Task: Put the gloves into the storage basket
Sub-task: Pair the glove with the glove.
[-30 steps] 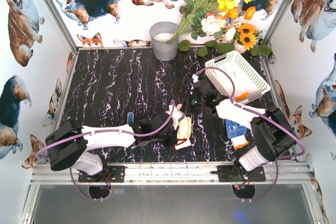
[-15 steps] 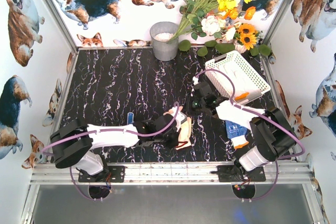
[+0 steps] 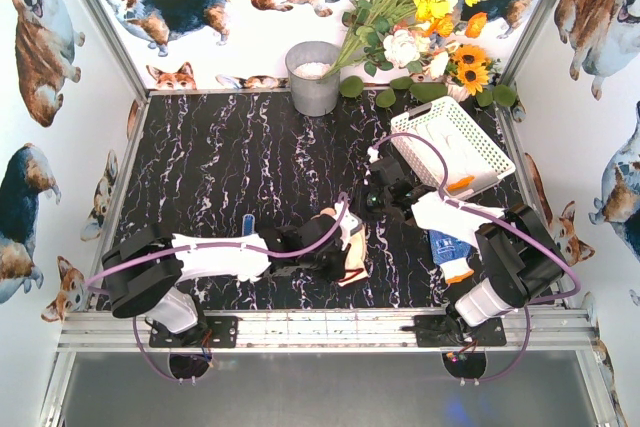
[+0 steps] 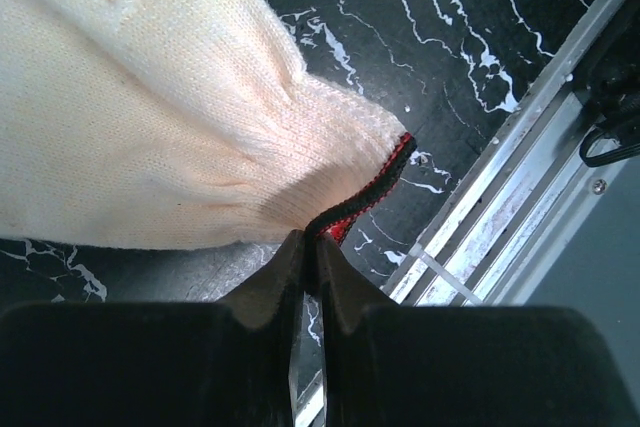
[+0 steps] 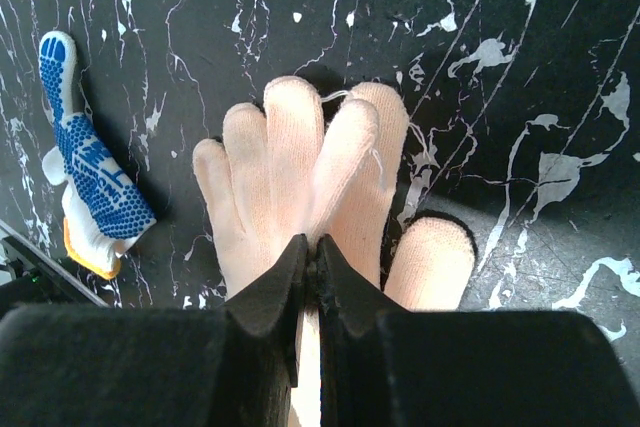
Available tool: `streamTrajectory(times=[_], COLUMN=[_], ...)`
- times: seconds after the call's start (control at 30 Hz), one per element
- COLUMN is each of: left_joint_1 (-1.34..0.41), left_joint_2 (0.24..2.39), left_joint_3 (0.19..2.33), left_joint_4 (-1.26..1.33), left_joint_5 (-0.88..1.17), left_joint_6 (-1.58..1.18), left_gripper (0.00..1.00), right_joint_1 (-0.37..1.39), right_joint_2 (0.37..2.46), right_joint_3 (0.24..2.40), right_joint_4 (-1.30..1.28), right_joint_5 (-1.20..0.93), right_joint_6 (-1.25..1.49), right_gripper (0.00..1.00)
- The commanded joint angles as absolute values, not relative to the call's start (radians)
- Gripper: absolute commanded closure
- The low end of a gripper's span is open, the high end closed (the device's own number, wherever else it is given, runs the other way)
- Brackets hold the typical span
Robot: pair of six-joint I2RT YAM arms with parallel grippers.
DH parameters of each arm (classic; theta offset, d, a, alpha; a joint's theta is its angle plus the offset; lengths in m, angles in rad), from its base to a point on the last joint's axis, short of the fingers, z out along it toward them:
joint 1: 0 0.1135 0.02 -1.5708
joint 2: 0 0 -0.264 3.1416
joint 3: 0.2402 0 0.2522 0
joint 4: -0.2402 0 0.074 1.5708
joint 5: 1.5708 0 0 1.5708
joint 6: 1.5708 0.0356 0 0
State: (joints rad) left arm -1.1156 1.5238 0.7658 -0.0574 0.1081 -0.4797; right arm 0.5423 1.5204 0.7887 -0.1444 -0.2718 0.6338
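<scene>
My left gripper (image 4: 308,237) is shut on the black-and-red cuff edge of a cream knit glove (image 4: 150,107), which lies over the dark marble table near the front rail. From above, that glove (image 3: 352,245) sits at the left gripper (image 3: 335,249). My right gripper (image 5: 312,245) is shut on the same cream knit glove (image 5: 300,167), fingers spread, casting a shadow on the table. In the top view the left gripper partly hides that glove. The white storage basket (image 3: 470,132) stands tilted at the back right, with a glove's orange cuff (image 3: 460,184) showing inside.
A blue-and-white dotted glove (image 3: 450,247) with an orange cuff lies beside the right arm; another shows in the right wrist view (image 5: 90,177). A grey metal bucket (image 3: 313,77) and artificial flowers (image 3: 420,17) stand at the back. The aluminium front rail (image 4: 500,207) runs close to the left gripper.
The left arm has swung a little to the right, carrying its cream glove along. The right gripper has barely moved.
</scene>
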Motion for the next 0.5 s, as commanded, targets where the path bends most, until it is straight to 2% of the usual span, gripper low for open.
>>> streamTrajectory(times=[0.0, 0.1, 0.23, 0.3, 0.47], left_joint_1=[-1.126, -1.126, -1.126, -1.126, -1.126], left_joint_2=[1.543, 1.556, 1.573, 1.569, 1.530], left_joint_3=[0.795, 0.799, 0.808, 0.808, 0.787], left_joint_4=[-0.060, -0.057, -0.062, -0.063, -0.054], left_joint_5=[0.143, 0.152, 0.158, 0.156, 0.131], left_joint_6=[-0.456, -0.453, -0.448, -0.448, -0.455], left_gripper=[0.98, 0.97, 0.90, 0.81, 0.60], right_joint_1=[0.543, 0.543, 0.543, 0.543, 0.543], right_joint_2=[1.516, 1.518, 1.516, 1.512, 1.484], right_joint_3=[0.795, 0.797, 0.795, 0.792, 0.795], right_joint_4=[-0.069, -0.070, -0.070, -0.069, -0.071], right_joint_5=[-0.264, -0.264, -0.263, -0.261, -0.250], right_joint_6=[0.635, 0.633, 0.632, 0.632, 0.626], right_gripper=[1.00, 1.00, 1.00, 0.99, 0.87])
